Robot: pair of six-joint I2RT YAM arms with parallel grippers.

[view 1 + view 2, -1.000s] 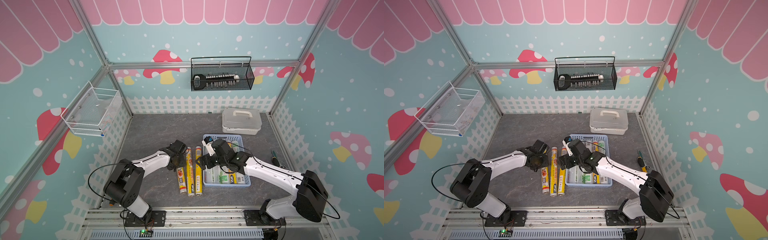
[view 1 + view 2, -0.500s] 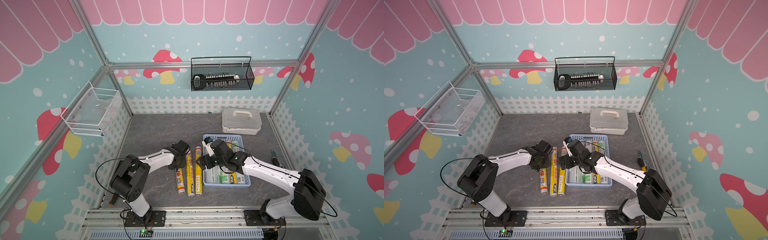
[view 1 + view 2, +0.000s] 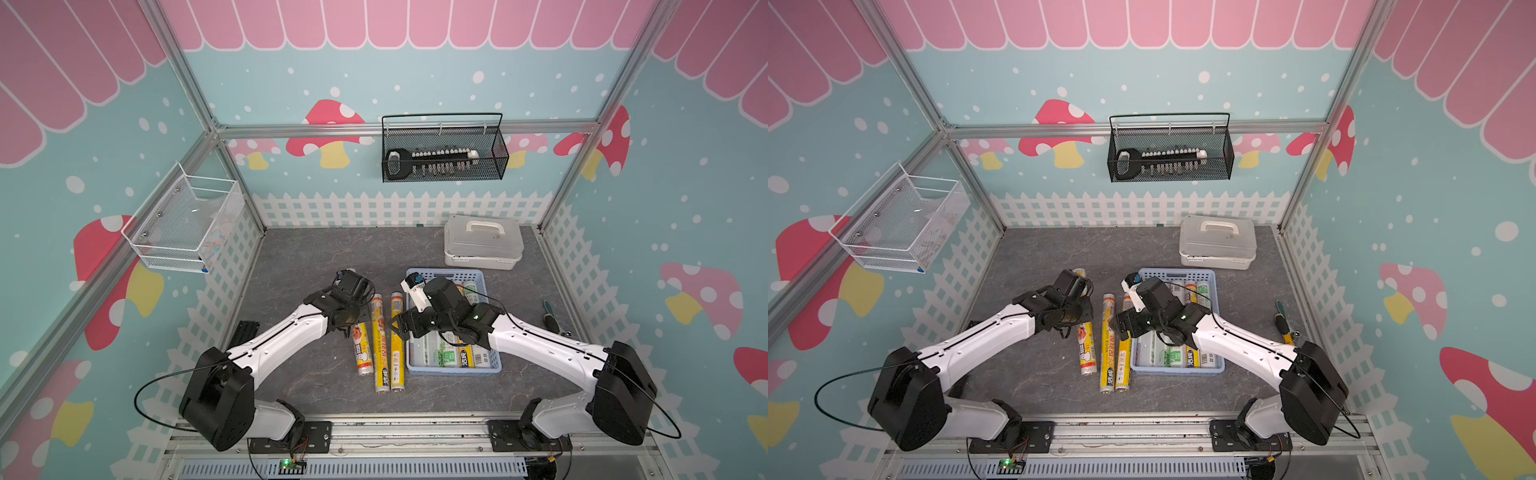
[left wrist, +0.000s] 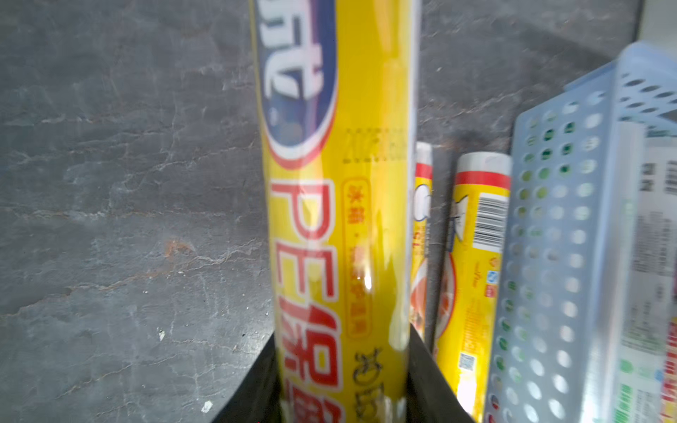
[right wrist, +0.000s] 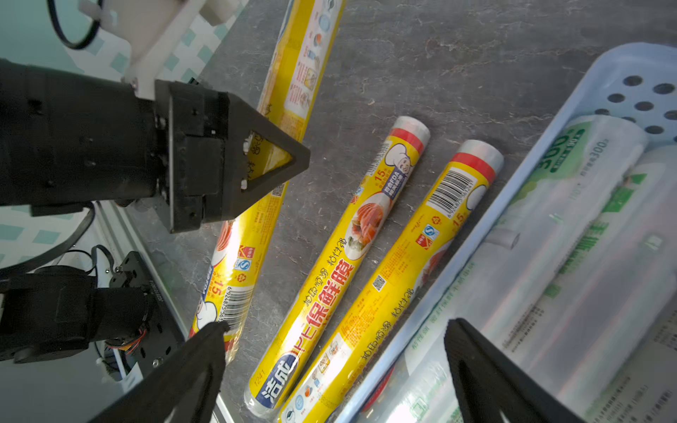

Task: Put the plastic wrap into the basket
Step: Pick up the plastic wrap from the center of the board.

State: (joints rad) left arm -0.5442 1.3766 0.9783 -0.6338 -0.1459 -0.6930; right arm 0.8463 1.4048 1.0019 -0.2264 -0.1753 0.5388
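- Done: several plastic wrap rolls [image 3: 444,353] already lie in the basket [image 3: 453,369].
- Left to do, at its nine o'clock: the outermost roll [image 3: 1087,353], clamped in your left gripper [image 4: 342,351], and two nearer rolls [image 3: 397,353] lying loose.
- Your right gripper [image 5: 337,324] hangs with its jaws spread wide over the basket's nine-o'clock edge.

In a top view, the light-blue basket [image 3: 446,275] sits on the grey table [image 3: 316,257] and holds clear-white green-labelled rolls [image 3: 442,353]. Two yellow rolls lie parallel just beside its wall; a third is held up off the table. The left gripper [image 3: 351,322] sits over the outermost yellow roll [image 3: 362,353]; its jaws are hidden under the wrist, but the left wrist view confirms the grip. The middle roll [image 3: 380,353] lies free. The right gripper [image 3: 400,326] hangs above the innermost roll [image 3: 397,361], at the basket's edge.
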